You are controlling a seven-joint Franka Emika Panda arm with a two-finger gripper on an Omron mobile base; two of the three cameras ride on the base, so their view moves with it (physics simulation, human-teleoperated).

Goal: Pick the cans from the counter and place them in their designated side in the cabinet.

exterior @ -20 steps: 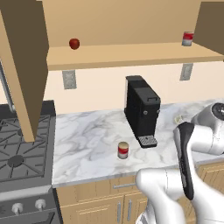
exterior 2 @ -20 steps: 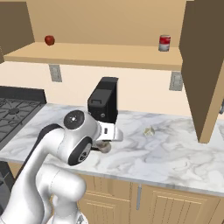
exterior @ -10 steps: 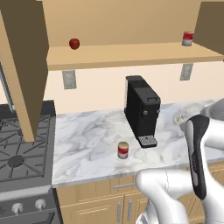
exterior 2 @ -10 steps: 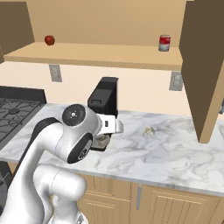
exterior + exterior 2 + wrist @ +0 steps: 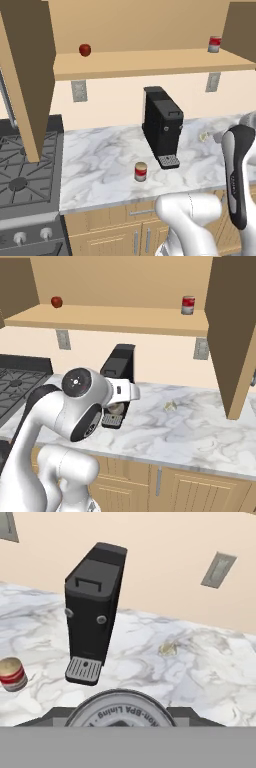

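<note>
1. Two cans sit apart from us: a red-banded can (image 5: pixel 141 171) stands upright on the marble worktop (image 5: pixel 105 160), just in front and to the left of the black coffee machine (image 5: pixel 162 126), and another red-and-grey can (image 5: pixel 214 44) stands on the cabinet shelf (image 5: pixel 145 62), far to the right above the coffee machine.
2. A third can (image 5: pixel 120 711) shows its round pale lid with printed lettering at the bottom of the hand view, tight against the camera; we take our jaws to be closed on it, though the tips themselves are hidden.
3. In the right base view we see that can (image 5: pixel 118 407) below the white hand, in front of the coffee machine.
4. A red apple (image 5: pixel 85 49) rests on the shelf, far to the left above the coffee machine.
5. A small pale crumpled object (image 5: pixel 170 405) lies on the worktop to the right of the coffee machine; we cannot tell what it is.
6. The gas stove (image 5: pixel 22 172) lies well to the left of the coffee machine.
</note>
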